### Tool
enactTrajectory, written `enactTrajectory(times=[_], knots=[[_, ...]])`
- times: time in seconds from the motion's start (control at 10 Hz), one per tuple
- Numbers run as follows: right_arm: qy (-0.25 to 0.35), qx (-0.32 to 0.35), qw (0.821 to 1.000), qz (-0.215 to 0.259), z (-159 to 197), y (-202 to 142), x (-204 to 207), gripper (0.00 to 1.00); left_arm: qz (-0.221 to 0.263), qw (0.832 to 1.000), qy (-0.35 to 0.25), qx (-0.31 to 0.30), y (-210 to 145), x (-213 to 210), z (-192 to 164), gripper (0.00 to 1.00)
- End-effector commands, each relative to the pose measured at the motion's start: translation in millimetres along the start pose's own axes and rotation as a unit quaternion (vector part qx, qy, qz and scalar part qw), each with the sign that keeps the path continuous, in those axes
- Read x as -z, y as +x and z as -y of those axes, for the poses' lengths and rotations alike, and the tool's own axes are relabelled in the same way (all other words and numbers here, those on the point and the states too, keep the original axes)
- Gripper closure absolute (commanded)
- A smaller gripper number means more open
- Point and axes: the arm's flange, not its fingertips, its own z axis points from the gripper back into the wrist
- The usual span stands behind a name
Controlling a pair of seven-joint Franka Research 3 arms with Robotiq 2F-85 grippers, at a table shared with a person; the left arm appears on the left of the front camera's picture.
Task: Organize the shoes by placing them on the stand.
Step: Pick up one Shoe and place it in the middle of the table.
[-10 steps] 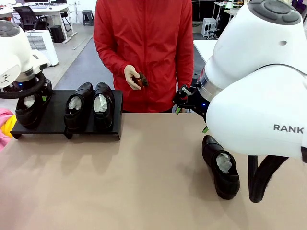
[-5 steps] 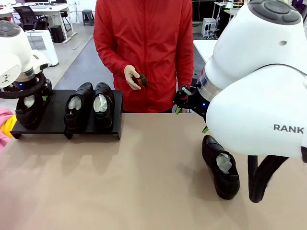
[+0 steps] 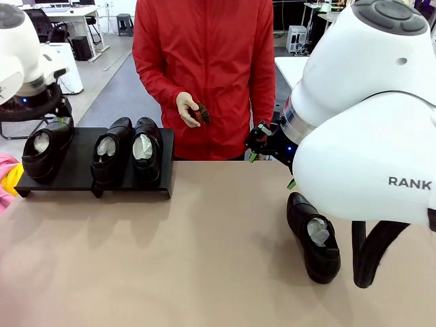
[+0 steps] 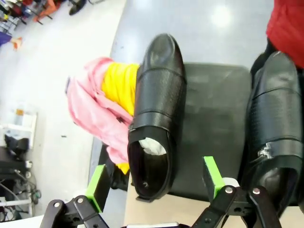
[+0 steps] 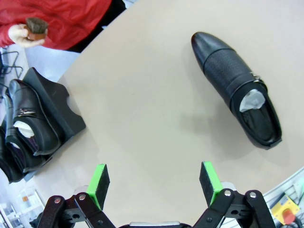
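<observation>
Three glossy black shoes stand on the low black stand (image 3: 82,178): one at its left end (image 3: 42,153) and two side by side to the right (image 3: 109,157) (image 3: 146,150). My left gripper (image 3: 58,121) hangs open just above the left-end shoe. In the left wrist view that shoe (image 4: 156,109) lies below the spread green pads (image 4: 97,187), untouched. A fourth shoe (image 3: 313,235) lies on the table at the right. My right gripper (image 3: 272,170) is open above the table, behind that shoe (image 5: 237,90), with nothing between its fingers (image 5: 209,183).
A person in a red jacket stands at the far side and holds a small brown brush (image 3: 197,112) in one hand. A pink and yellow cloth (image 4: 102,109) lies off the stand's left end. The tan tabletop (image 3: 204,259) stretches between stand and loose shoe.
My left arm has risen away from the left-end shoe, which stays on the stand. The right arm and the loose shoe have not moved.
</observation>
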Motion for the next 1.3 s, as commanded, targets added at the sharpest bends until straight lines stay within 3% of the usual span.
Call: enactTrajectory(times=[0.0, 0.2, 0.4, 0.5, 0.6, 0.7, 0.9, 1.0, 1.2], knots=[[0.003, -0.008, 1.000, -0.006, -1.9, 2.5, -0.5, 0.00, 0.059, 0.998, 0.017, -0.014, -28.6, -29.8, 13.8, 0.00], [0.003, -0.008, 1.000, -0.006, -1.9, 2.5, -0.5, 0.00, 0.068, 0.997, -0.020, 0.010, -44.2, -62.6, 26.9, 0.00], [0.003, -0.008, 1.000, -0.006, -1.9, 2.5, -0.5, 0.00, 0.064, 0.992, -0.047, 0.098, -62.3, -85.9, 45.1, 0.00], [0.003, -0.008, 1.000, -0.006, -1.9, 2.5, -0.5, 0.00, 0.020, 0.987, -0.071, 0.142, -66.5, -85.7, 47.2, 0.00], [0.003, -0.008, 1.000, -0.006, -1.9, 2.5, -0.5, 0.00, -0.049, 0.973, -0.138, 0.180, -79.8, -94.2, 50.3, 0.00], [0.003, -0.008, 1.000, -0.006, -1.9, 2.5, -0.5, 0.00, -0.081, 0.962, -0.197, 0.171, -85.8, -100.3, 47.8, 0.00], [0.003, -0.008, 1.000, -0.006, -1.9, 2.5, -0.5, 0.00, -0.135, 0.959, -0.192, 0.156, -94.8, -107.7, 50.3, 0.00], [0.003, -0.008, 1.000, -0.006, -1.9, 2.5, -0.5, 0.00, -0.179, 0.948, -0.192, 0.181, -99.0, -107.9, 54.9, 0.00], [0.003, -0.008, 1.000, -0.006, -1.9, 2.5, -0.5, 0.00, -0.193, 0.946, -0.201, 0.163, -96.0, -106.5, 59.1, 0.00]])
